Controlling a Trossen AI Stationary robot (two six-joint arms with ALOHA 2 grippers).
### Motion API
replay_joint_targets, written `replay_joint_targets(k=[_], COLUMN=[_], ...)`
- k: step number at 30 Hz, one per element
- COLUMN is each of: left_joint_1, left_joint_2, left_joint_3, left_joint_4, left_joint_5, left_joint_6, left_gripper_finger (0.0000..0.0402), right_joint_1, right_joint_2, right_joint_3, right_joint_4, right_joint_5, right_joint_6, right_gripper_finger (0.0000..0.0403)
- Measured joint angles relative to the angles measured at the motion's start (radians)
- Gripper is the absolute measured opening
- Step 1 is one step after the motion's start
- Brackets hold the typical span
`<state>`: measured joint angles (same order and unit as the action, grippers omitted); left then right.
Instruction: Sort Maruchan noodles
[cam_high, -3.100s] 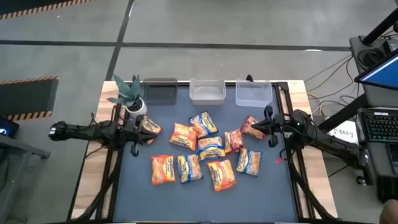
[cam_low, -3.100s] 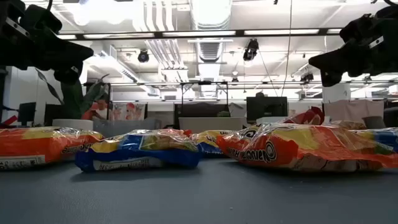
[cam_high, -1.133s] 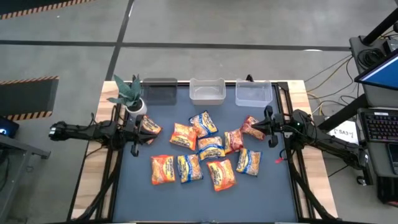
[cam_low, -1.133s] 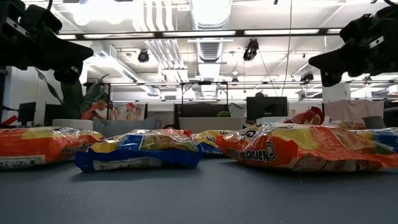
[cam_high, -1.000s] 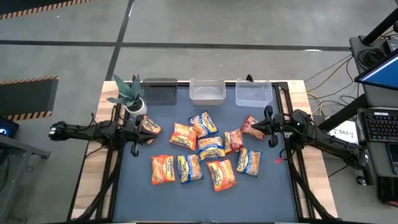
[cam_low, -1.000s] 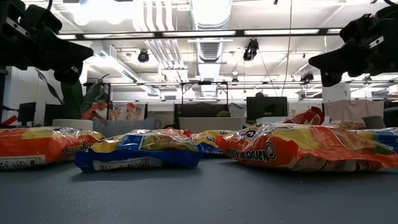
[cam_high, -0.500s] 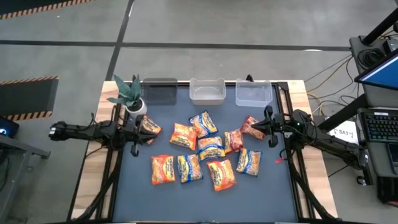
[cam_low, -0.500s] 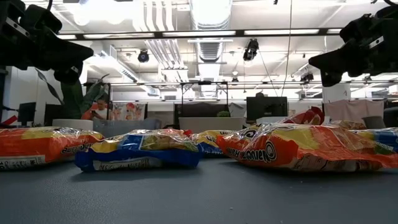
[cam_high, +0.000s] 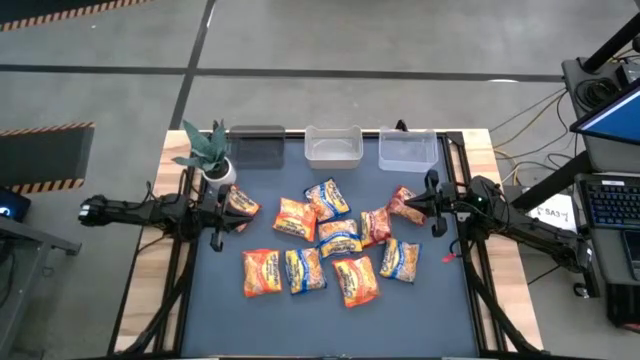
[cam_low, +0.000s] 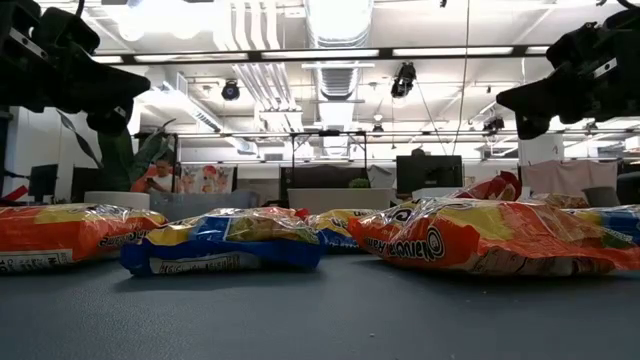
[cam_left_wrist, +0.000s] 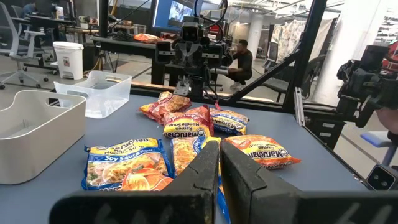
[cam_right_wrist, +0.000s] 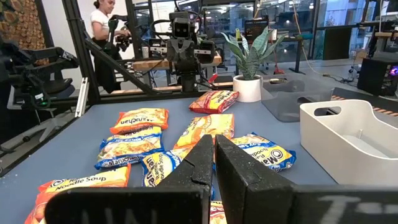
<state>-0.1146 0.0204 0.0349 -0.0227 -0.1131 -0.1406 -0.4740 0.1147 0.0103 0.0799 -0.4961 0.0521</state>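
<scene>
Both dark grippers, left (cam_high: 228, 211) and right (cam_high: 414, 208), hover pinched closed and empty beside the scattered crinkly orange, blue-and-yellow and red noodle packets (cam_high: 340, 240).

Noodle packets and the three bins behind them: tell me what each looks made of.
Noodle packets: thin glossy plastic film, judging by the crinkles and sheen on the printed wrappers. Dark bin: apparently smooth, smoky plastic. Middle bin and right bin: pale moulded plastic, opaque in the middle one and translucent-looking in the right, with rounded rims. Whether rigid or flexible cannot be told.
</scene>
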Motion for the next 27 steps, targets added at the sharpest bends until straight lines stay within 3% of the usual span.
replay_joint_targets(k=[20,27], left_joint_1=[0.000,0.000], left_joint_2=[0.000,0.000], left_joint_3=[0.000,0.000], left_joint_4=[0.000,0.000], left_joint_5=[0.000,0.000], left_joint_6=[0.000,0.000], left_gripper_finger=[0.0000,0.0000], right_joint_1=[0.000,0.000], right_joint_2=[0.000,0.000], right_joint_3=[0.000,0.000], right_joint_4=[0.005,0.008], right_joint_5=[0.009,0.065], right_joint_6=[-0.031,0.303], right_gripper_finger=[0.0009,0.0009])
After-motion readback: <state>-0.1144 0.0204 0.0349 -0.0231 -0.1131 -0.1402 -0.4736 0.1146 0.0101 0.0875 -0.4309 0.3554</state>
